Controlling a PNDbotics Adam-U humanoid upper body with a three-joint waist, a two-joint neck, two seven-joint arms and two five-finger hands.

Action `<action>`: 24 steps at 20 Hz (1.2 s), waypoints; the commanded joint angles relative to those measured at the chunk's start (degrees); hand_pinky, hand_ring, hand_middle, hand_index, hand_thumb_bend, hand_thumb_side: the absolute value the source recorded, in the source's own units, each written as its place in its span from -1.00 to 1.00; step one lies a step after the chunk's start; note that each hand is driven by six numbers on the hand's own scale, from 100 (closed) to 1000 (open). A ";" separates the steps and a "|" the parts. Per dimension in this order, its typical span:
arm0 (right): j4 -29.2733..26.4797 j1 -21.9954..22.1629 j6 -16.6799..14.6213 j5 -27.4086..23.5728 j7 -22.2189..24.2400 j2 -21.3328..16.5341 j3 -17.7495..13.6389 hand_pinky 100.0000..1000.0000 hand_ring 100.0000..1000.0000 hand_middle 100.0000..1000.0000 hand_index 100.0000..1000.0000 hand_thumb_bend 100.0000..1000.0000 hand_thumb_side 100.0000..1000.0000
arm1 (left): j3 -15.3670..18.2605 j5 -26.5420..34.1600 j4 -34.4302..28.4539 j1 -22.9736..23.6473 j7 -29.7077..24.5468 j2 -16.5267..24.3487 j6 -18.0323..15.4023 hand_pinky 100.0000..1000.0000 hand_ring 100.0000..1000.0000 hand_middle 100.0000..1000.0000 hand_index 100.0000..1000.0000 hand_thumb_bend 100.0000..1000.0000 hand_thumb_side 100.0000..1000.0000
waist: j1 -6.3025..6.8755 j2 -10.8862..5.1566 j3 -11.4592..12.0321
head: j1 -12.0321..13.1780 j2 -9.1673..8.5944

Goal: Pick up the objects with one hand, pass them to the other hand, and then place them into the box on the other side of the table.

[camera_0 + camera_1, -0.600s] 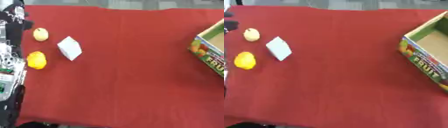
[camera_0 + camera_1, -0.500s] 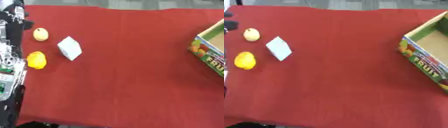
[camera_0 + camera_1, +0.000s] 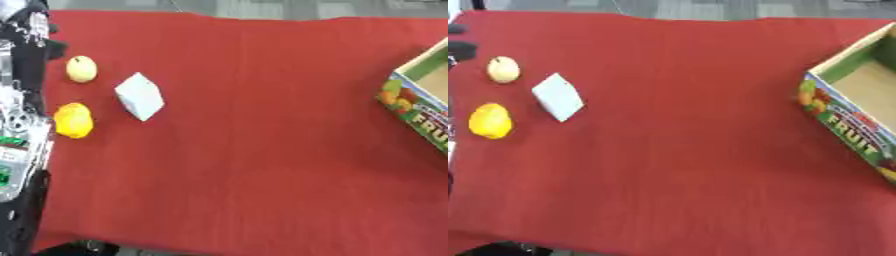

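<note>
Left hand (image 3: 31, 35): at the surface's (image 3: 693, 125) left edge, fingers not discernible.
Pale fruit (image 3: 81, 68): just right of that hand.
Yellow fruit (image 3: 73, 120): nearer, beside the arm.
White block (image 3: 140, 96): right of both fruits.
Box (image 3: 852, 107): far right, well apart.

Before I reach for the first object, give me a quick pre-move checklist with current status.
1. Objects untouched on the red cloth: pale round fruit, white block, yellow fruit, all apart: ok.
2. Box open side up at the right edge: ok.
3. Box interior free: part hidden, cannot tell.
4. Left arm beside the objects: ok; its fingers: cannot tell.
5. Right hand ready to receive: not in view, cannot tell.
</note>
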 commanded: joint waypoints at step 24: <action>-1.91 -1.98 -1.76 -1.80 -0.60 -5.20 1.36 0.86 1.00 0.95 0.93 -1.00 0.02 | -6.16 -9.68 -6.83 5.50 -26.85 34.10 24.01 0.55 0.42 0.43 0.76 -0.10 -0.04 | 0.78 -1.06 0.42 | -0.66 0.21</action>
